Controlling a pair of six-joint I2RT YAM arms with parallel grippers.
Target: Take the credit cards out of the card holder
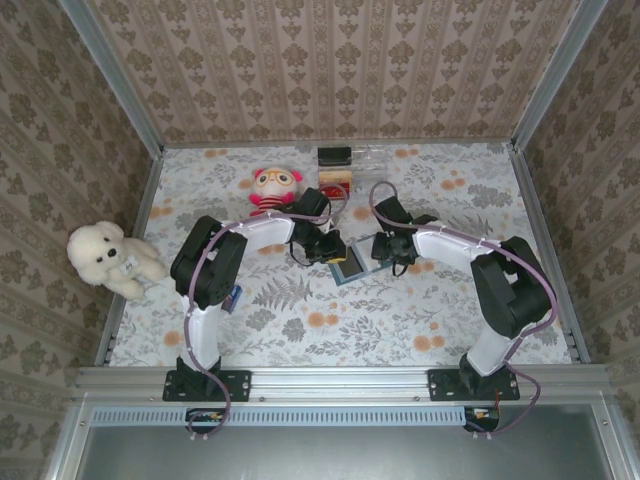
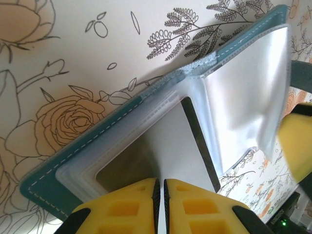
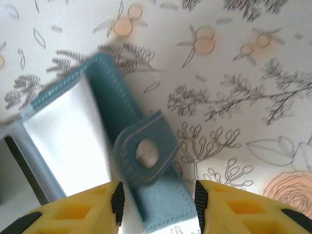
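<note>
Teal card holder [image 3: 124, 105], between parted right fingers [image 3: 78, 209]

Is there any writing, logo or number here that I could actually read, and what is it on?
No text can be read anywhere.
card holder: plain teal cover and clear sleeves, no print showing.
white plush dog: any label is too small to tell.

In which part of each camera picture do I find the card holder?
Top external: card holder near the centre.
Left wrist: card holder diagonal, lower left to upper right.
Right wrist: card holder in the left half.
Shared landmark: the flower-printed table under it.
</note>
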